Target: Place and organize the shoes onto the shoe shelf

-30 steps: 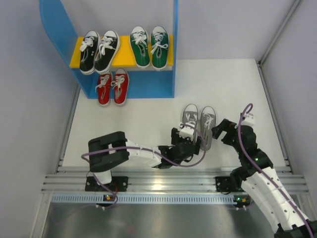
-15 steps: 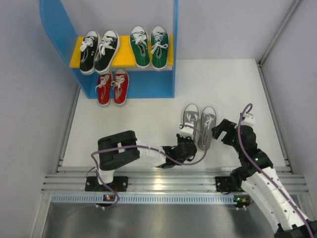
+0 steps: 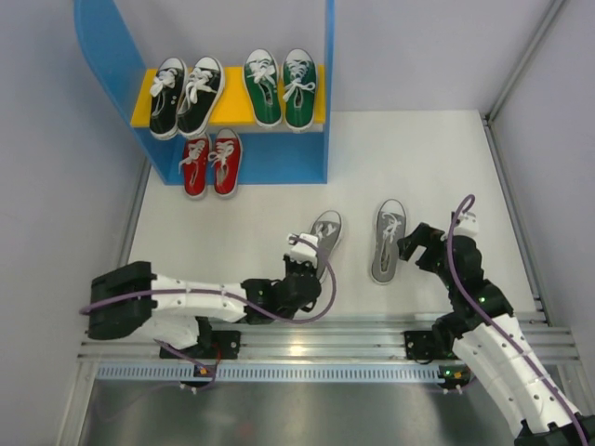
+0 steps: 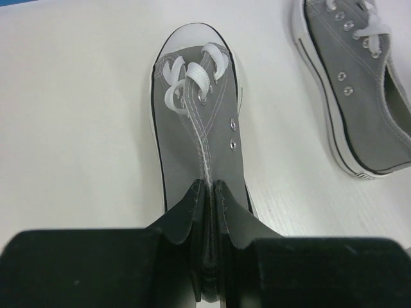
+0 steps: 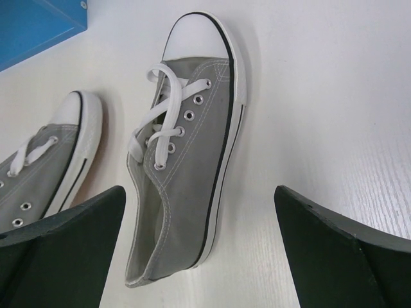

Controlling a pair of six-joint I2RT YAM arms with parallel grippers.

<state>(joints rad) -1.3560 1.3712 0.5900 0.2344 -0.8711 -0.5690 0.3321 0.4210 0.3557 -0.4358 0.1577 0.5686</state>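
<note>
Left arm (image 3: 200,297) is stretched out low along the near edge of the table, elbow far out to the left, wrist reaching right. My left pincer (image 4: 207,212) is clamped tight, fingers pressed together on the cloth at the mouth of a grey shoe (image 4: 196,122). Its toe cap points away from me, towards the shelf. Whether the sole sits on the table or hangs just above it, I cannot tell.

Right arm (image 3: 479,307) climbs from the near right corner and folds back towards the middle. My right pincer (image 3: 410,245) is spread wide and holds nothing, hanging just to the right of the other grey shoe (image 5: 186,154), which lies flat, well apart from its mate.

Under it all is a white table (image 3: 418,158), a metal rail (image 3: 307,339) along my edge, plain grey walls around.

At the far left stands the shoe shelf (image 3: 327,93), with blue side panels. On the yellow board (image 3: 232,111) sit a black pair (image 3: 186,96) on the left and a green pair (image 3: 281,86) on the right, toes away from me. Below, on the left half of the blue lower level, sits a red pair (image 3: 211,163).
</note>
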